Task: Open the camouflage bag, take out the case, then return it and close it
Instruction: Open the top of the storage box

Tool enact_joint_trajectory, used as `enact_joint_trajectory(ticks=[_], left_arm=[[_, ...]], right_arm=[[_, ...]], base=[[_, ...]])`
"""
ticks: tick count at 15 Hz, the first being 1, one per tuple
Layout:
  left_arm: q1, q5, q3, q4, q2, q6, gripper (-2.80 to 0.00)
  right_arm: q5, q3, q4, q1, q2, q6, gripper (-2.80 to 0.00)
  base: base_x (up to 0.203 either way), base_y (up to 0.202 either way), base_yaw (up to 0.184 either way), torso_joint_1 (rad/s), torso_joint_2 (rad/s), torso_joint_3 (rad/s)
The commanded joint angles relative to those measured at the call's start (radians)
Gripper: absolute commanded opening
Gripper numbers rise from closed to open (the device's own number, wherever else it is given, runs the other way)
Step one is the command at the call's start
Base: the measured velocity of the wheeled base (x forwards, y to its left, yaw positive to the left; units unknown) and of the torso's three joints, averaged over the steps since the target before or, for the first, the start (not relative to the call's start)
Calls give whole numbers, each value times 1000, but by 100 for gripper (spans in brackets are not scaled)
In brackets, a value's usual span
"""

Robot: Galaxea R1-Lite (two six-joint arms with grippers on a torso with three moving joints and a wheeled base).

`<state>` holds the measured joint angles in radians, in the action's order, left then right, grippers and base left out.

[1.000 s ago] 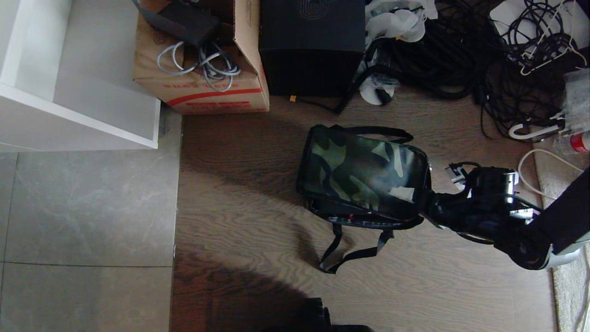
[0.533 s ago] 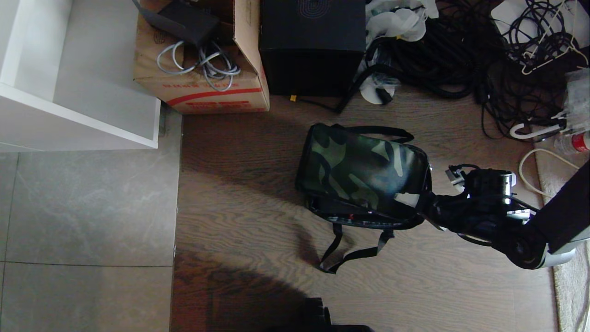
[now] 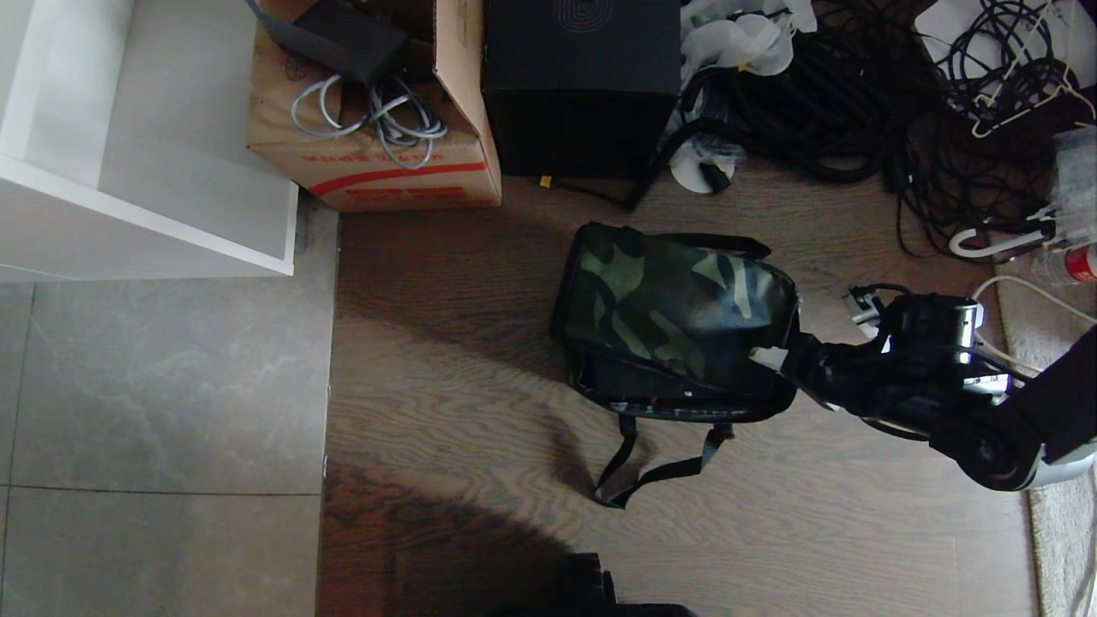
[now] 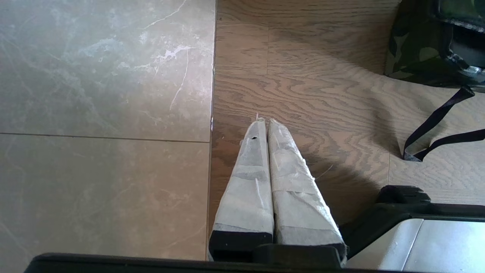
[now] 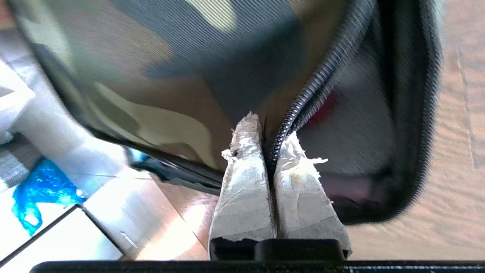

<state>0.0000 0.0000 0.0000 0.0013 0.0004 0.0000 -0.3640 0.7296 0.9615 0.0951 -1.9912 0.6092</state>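
From the head view, the camouflage bag lies on the wooden floor, its black webbing strap trailing toward the robot. The lid's near edge stands slightly apart from the body, a dark gap running along that side. The right gripper reaches in from the right and meets the bag's right-hand near corner, its taped tips against the lid's edge. Behind the bag stand a brown cardboard carton with grey cords draped over it and a tall black box; a heap of black cables sprawls to the right, and a white shelf unit sits at the far left over grey tiles. The case itself can't be seen from here.

In the left wrist view, the left gripper hangs over the floor near the seam between tile and wood, its two taped fingers pressed together with nothing between them. A corner of the bag and its strap show at the edge, well apart from it.

In the right wrist view, the right gripper's fingers are clenched on the bag's lid edge, the zipper teeth running up from between them. A spot of red lining shows in the opening beside the zipper.
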Motion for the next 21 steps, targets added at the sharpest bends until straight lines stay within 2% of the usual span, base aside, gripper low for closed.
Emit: enact_joint_trajectory(ticks=[1, 10, 15, 16, 19, 21], left_arm=[[0, 0, 0, 0, 0, 0, -280], [0, 0, 0, 0, 0, 0, -280], [0, 0, 0, -1, 0, 0, -280], [0, 0, 0, 0, 0, 0, -280], [0, 0, 0, 0, 0, 0, -280], [0, 0, 0, 0, 0, 0, -280]], right_arm=[[-3, 24, 7, -2, 36, 6, -280], [0, 146, 5, -64, 63, 14, -280], [-1, 165, 7, -66, 83, 7, -280], [0, 166, 8, -66, 83, 7, 0], [2, 179, 9, -66, 84, 17, 0], [2, 215, 48, -66, 84, 125, 0]], base=[[0, 0, 0, 0, 0, 0], [0, 0, 0, 0, 0, 0], [0, 0, 0, 0, 0, 0], [0, 0, 0, 0, 0, 0], [0, 0, 0, 0, 0, 0], [0, 0, 0, 0, 0, 0]])
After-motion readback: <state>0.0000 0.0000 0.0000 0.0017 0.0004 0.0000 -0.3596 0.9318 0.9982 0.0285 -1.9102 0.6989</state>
